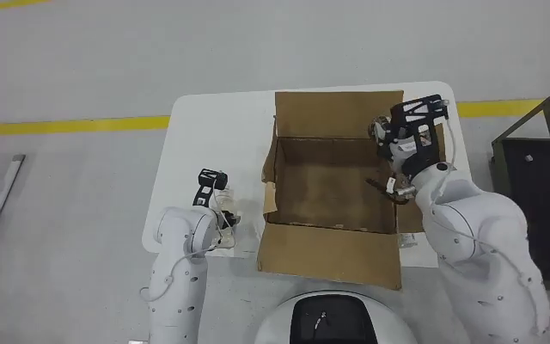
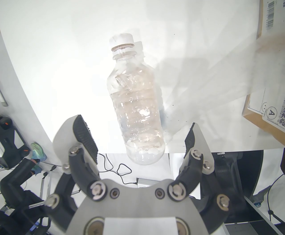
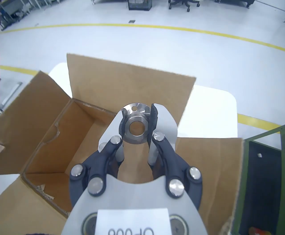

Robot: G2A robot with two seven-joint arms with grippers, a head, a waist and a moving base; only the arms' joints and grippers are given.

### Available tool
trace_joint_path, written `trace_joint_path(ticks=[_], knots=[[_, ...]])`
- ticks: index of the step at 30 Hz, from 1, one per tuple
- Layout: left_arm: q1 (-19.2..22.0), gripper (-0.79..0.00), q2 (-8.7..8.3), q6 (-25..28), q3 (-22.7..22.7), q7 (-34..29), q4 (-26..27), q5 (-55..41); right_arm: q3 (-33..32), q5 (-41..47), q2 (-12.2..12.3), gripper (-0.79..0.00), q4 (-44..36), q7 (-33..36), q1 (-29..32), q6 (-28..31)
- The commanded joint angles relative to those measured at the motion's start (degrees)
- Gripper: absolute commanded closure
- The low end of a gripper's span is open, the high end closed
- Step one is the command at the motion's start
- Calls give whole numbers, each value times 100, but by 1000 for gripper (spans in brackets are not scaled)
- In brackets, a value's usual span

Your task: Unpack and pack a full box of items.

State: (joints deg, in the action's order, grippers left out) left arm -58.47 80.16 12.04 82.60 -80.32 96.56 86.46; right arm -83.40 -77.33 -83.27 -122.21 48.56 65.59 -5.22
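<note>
We see a white table with rounded corners point(image 1: 206, 129) standing on a pale grey floor point(image 1: 86, 52). A yellow painted floor line point(image 1: 86, 125) passes beneath the table near its far edge and shows beyond its left and right edges. Off the right edge stands a green metal frame with a dark panel point(image 1: 522, 172). Below the near edge we make out a thin black looped cable point(image 2: 121, 167), and far across the floor, black wheeled office chairs point(image 3: 180, 3).

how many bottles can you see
1: a clear plastic bottle lies on the white table beside the cardboard box, by the open left gripper. The box walls may hide others.
</note>
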Motion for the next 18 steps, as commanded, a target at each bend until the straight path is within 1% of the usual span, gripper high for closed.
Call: trace_joint_path(ticks=[1,7,12,16,18], knots=[[0,-785,0,0,0,0,0,0,-277,204,11,0,-183,-63,18,-69],[0,-785,0,0,0,0,0,0,-1141,618,70,0,-455,-52,139,-142],[0,-785,0,0,0,0,0,0,-1838,728,114,0,-529,-23,352,-417],[0,-785,0,0,0,0,0,0,-2296,674,153,0,-339,144,600,-535],[0,-785,0,0,0,0,0,0,-2410,606,176,0,-180,316,715,-494]])
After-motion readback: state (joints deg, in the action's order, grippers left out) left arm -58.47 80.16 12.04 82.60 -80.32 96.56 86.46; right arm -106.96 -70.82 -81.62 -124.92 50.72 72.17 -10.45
